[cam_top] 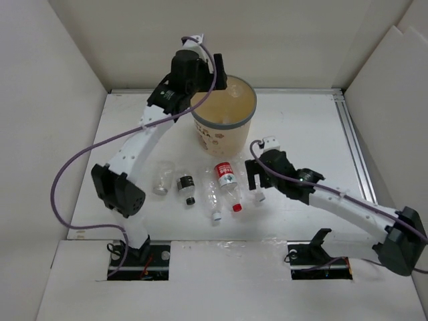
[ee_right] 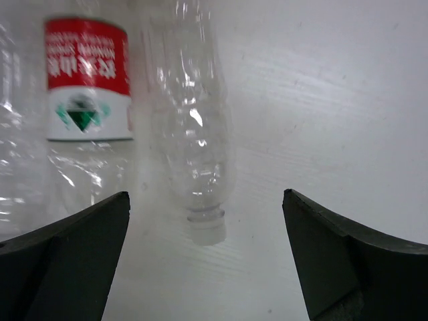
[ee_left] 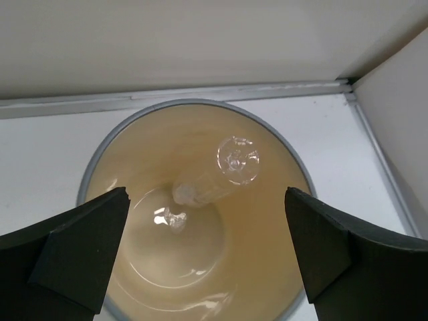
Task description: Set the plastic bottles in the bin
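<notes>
The table (cam_top: 301,127) is carrying everything (white, with walls on three sides). The bin (cam_top: 217,137) is standing upright at the far middle, and a clear bottle (ee_left: 227,170) is lying tilted inside it, base uppermost. I am hanging my left pincer (ee_left: 206,200) over the bin's mouth, jaws spread wide, gripping nothing. I am holding my right pincer (ee_right: 206,197) low at the row's right end, equally wide and empty, a capped bottle (ee_right: 194,134) lying between its fingers (ee_right: 73,261), cap towards me. Leftward, the red bottle (cam_top: 227,179), a plain bottle (cam_top: 212,199), the black bottle (cam_top: 186,187) and a silver-capped bottle (cam_top: 162,180) are lying on the table, near of the bin.
</notes>
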